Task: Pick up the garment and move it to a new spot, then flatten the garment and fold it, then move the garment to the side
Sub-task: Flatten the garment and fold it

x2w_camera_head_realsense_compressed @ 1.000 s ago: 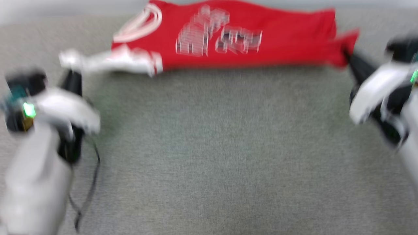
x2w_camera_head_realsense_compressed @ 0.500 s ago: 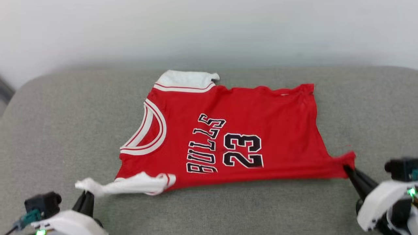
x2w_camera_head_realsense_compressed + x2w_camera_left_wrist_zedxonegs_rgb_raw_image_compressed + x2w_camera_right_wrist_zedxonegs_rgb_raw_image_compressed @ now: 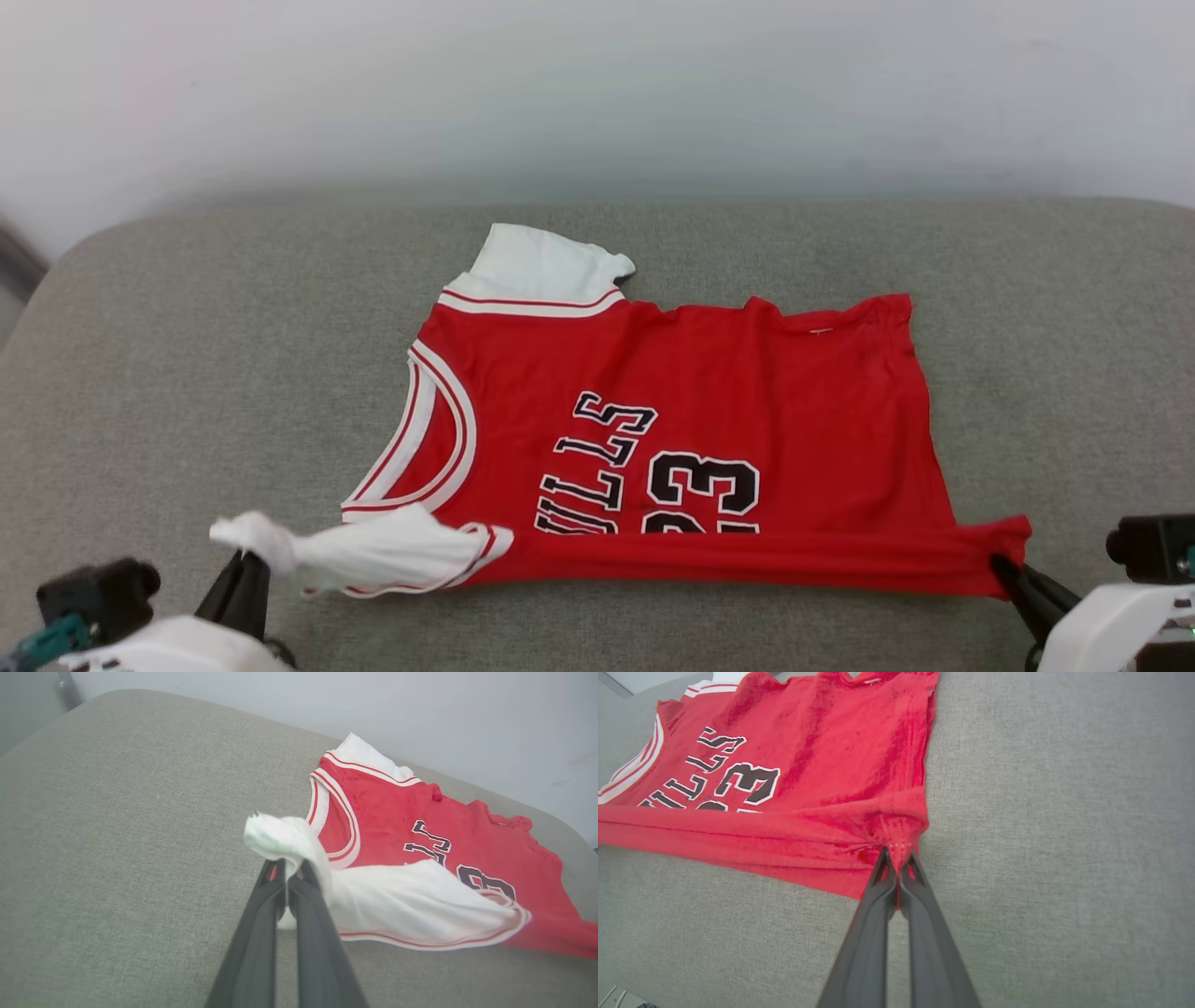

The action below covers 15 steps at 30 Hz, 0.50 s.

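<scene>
- Lying across the middle of the head view, the red shirt (image 3: 709, 401) spreads over a grey woven cushion (image 3: 187, 373). Its striped collar points left and black, white-edged lettering marks the chest. The lower edge is stretched into a straight band. At lower left the left gripper (image 3: 245, 565) pinches the bunched white sleeve (image 3: 373, 551). At lower right the right gripper (image 3: 1006, 567) pinches the red hem corner (image 3: 1013, 541).
- Left wrist view: at centre, the two dark fingers are closed on the crumpled sleeve end. Soft cloth drapes to the right, edged with red striped trim.
- Right wrist view: at centre, the fingers are clamped on a puckered, stitched hem corner, with coarse cushion weave to the right.
</scene>
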Available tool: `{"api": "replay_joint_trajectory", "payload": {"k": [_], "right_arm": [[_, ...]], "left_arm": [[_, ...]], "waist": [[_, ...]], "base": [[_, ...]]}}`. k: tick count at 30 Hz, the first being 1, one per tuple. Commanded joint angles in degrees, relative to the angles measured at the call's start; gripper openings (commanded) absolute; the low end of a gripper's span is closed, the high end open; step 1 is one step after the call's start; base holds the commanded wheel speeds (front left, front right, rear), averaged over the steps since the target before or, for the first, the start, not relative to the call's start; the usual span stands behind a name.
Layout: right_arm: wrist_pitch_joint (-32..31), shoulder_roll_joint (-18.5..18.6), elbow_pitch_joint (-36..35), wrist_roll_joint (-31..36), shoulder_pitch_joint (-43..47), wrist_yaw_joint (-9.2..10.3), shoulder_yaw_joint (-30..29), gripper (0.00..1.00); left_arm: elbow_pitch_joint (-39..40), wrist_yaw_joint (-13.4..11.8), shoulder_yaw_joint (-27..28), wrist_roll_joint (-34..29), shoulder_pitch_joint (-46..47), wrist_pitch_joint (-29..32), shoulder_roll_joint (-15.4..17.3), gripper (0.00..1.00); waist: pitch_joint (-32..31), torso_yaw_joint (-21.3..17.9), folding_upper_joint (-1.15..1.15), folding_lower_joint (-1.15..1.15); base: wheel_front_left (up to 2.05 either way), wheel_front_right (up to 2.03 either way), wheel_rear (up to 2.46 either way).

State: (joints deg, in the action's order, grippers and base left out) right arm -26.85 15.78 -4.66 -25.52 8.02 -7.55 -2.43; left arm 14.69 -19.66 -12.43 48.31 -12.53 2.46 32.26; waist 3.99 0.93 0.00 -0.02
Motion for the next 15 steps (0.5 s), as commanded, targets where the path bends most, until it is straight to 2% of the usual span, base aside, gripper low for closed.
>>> {"api": "replay_joint_trajectory", "payload": {"k": [1, 7, 15], "right_arm": [[-2.2, -1.3, -0.8, 1.2, -2.0, 0.11, -0.9, 0.00], [-4.3, -2.7, 0.2, 2.7, -7.8, 0.10, -0.5, 0.00], [-2.9, -2.4, 7.0, 2.7, -15.7, 0.09, 2.9, 0.00]], "left_arm": [[-0.8, 0.7, -0.4, -0.7, 3.4, -0.1, -0.5, 0.00], [-5.8, 3.4, -2.4, -1.8, 11.7, -1.0, -1.9, 0.00], [-16.6, 8.4, -5.7, -2.3, 21.5, -2.4, -5.2, 0.00]], "waist": [[1.2, -0.1, 0.00, 0.02], [4.4, -0.4, 0.00, 0.02], [10.1, -0.7, 0.00, 0.02]], "base": [[0.00, 0.00, 0.00], [0.00, 0.00, 0.00], [0.00, 0.00, 0.00]]}}
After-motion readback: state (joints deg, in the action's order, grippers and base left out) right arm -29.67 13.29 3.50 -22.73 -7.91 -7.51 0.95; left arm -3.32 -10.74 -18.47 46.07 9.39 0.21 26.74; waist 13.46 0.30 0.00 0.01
